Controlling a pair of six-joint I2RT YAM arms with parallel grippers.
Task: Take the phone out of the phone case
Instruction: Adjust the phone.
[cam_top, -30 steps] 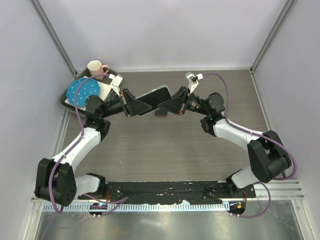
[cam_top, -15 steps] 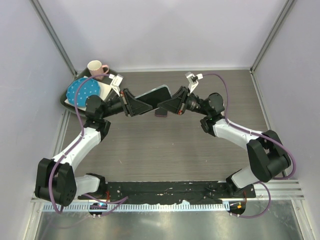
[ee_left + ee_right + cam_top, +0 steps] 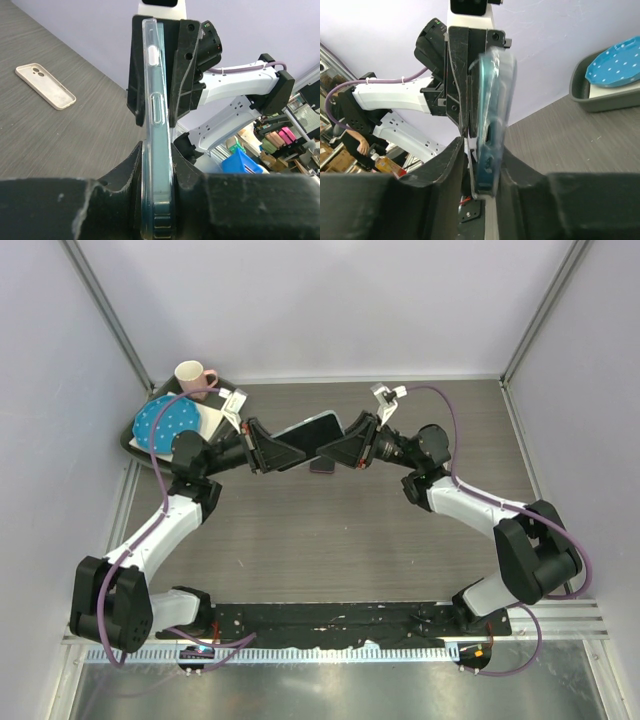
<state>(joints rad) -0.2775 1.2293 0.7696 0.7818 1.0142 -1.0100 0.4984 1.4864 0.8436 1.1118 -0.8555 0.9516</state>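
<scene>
Little has moved over the last second: both arms keep their pose at mid-frame, the right gripper has begun to open, and the left gripper [image 3: 276, 451] has only closed a touch tighter. It is clenched on the clear phone case [image 3: 151, 100], with the phone [image 3: 308, 432] still inside. The phone is held on edge above the wood-grain table [image 3: 400, 540] and spans the 2 claws. The right gripper [image 3: 342, 452] is letting go of its opposite end. Beyond them, a beige spare case [image 3: 45, 86] lies flat on the table. At upper left, a grey bin [image 3: 600, 97] holds a blue dotted plate [image 3: 168, 422], with a pink mug [image 3: 192, 374] just behind.
</scene>
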